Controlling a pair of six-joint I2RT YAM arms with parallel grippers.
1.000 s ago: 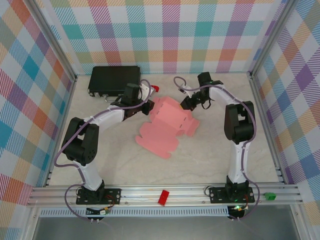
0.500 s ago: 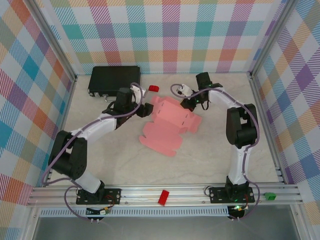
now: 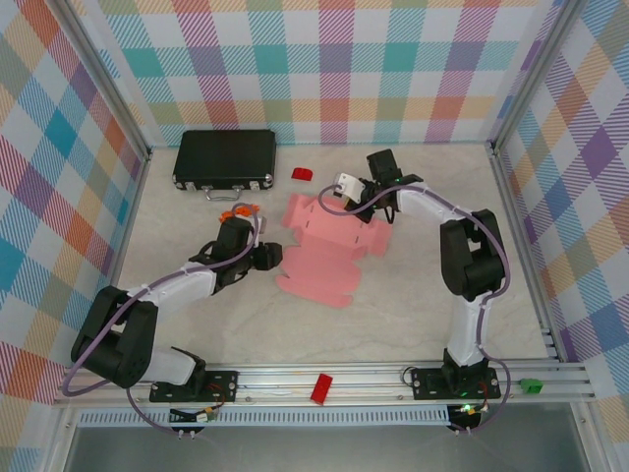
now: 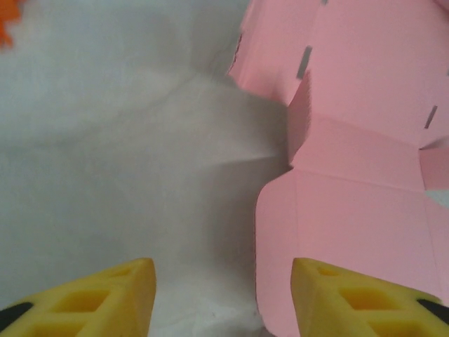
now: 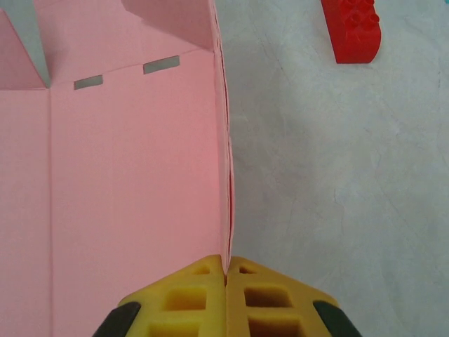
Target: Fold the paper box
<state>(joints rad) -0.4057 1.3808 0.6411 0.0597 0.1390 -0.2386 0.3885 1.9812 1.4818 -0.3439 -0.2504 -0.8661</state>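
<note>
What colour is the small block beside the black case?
The block is red, best seen in the right wrist view.

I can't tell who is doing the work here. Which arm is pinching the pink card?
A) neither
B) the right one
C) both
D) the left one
B: the right gripper has its fingers shut on the card at its edge, while the left gripper is open and grips nothing.
</note>
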